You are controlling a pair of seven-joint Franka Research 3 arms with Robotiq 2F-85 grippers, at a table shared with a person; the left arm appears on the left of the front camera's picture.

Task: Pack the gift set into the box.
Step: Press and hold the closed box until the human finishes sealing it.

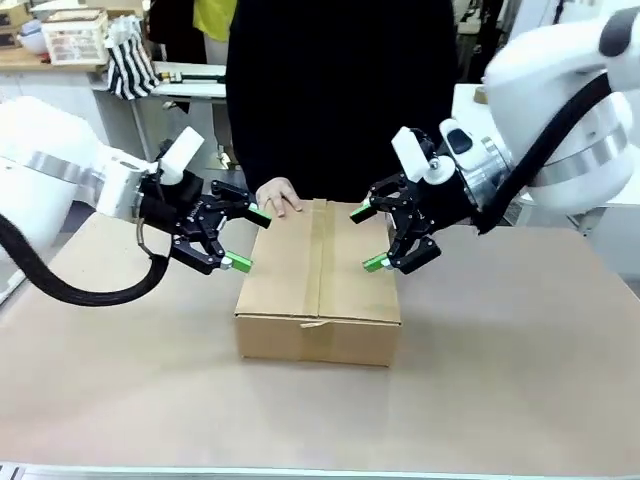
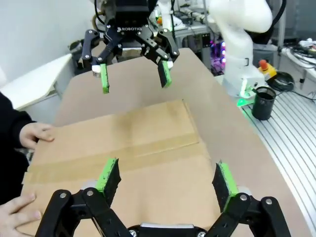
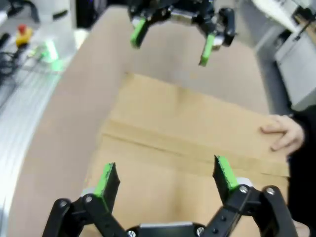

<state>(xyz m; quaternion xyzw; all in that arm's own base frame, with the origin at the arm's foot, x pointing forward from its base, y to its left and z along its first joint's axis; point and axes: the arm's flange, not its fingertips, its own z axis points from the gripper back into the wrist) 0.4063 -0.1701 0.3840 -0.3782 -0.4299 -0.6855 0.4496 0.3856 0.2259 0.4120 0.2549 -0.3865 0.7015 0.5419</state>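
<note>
The box [image 1: 318,270] is a brown cardboard carton in the middle of the table, its flaps closed and a tan tape strip [image 1: 322,255] along the top seam. My left gripper [image 1: 245,238] hovers open at its left end. My right gripper [image 1: 365,238] hovers open over its right end. Neither holds anything. In the left wrist view my left gripper [image 2: 167,177] faces the box [image 2: 123,143], with the right gripper [image 2: 134,77] beyond it. The right wrist view has the right gripper [image 3: 165,177] over the box [image 3: 187,128]. A person's hand [image 1: 280,197] rests on the far edge. The gift set is out of view.
A person in black [image 1: 340,90] stands at the far side of the brown table [image 1: 520,380]. A second hand [image 2: 17,212] lies by the box. A black cup [image 2: 263,102] and a red stop button [image 2: 266,66] sit off the table's side.
</note>
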